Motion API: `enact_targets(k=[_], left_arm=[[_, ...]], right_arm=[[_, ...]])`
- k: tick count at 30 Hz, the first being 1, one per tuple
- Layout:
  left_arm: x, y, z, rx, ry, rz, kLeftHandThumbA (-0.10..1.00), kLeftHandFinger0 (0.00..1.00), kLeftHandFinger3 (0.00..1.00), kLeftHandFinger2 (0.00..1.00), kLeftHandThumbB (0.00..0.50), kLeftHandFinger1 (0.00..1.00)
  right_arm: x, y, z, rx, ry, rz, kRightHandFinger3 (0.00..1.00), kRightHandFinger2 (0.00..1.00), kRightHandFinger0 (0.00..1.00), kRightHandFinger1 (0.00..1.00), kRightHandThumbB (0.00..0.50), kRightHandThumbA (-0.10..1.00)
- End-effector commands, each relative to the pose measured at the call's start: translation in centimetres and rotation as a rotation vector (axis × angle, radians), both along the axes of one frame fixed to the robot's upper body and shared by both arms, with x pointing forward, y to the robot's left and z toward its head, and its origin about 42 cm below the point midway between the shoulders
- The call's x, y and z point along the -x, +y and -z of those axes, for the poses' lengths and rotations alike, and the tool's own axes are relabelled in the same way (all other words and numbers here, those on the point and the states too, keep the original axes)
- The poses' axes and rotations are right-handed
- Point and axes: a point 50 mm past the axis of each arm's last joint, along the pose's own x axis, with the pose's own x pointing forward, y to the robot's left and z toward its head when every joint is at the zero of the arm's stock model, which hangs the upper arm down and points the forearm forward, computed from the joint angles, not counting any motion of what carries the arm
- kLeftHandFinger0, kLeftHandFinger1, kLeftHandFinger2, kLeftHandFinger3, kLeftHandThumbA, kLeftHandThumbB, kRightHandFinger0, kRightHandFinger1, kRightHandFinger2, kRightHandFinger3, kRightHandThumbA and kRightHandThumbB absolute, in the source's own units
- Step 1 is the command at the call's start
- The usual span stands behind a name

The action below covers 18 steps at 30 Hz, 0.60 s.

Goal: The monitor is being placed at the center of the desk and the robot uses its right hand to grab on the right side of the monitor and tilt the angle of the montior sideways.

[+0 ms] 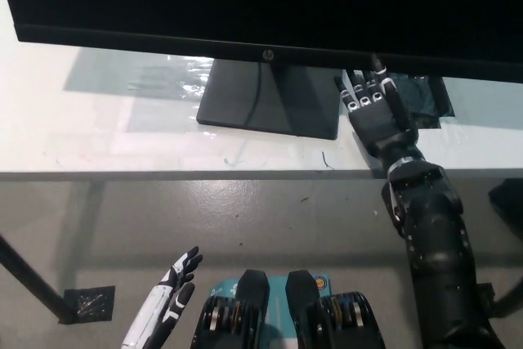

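I saw the monitor (261,2) as matt black plastic, screen dark and faintly glossy. Its base (270,97) looked smooth, satin grey-black. The surface (106,132) was white, smooth, semi-glossy, with reflections and small scuffs. The tape patch (425,96) looked shiny, crinkled black. The right hand (374,112) was matt black plastic with pale metal bits; the left hand (167,300) glossy white plastic. The floor (245,218) was grey, dull, speckled.

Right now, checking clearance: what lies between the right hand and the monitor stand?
Head view: only bare white desk separates the right hand from the monitor stand.
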Motion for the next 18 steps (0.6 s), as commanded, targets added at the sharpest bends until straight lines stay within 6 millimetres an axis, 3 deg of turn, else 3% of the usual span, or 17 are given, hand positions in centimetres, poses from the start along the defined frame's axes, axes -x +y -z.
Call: enact_targets(k=[1, 18], left_arm=[[-0.5, 0.3, -1.2, -0.007, -0.075, 0.009, 1.0, 1.0, 1.0, 1.0, 0.35, 1.0], [-0.6, 0.3, -1.1, -0.007, -0.074, 0.008, 1.0, 1.0, 1.0, 1.0, 0.349, 1.0]], right_arm=[[-1.9, 0.4, -3.1, 0.015, -0.107, 0.007, 1.0, 1.0, 1.0, 1.0, 0.319, 1.0], [-4.5, 0.9, -3.8, 0.057, -0.084, 0.028, 1.0, 1.0, 1.0, 1.0, 0.316, 1.0]])
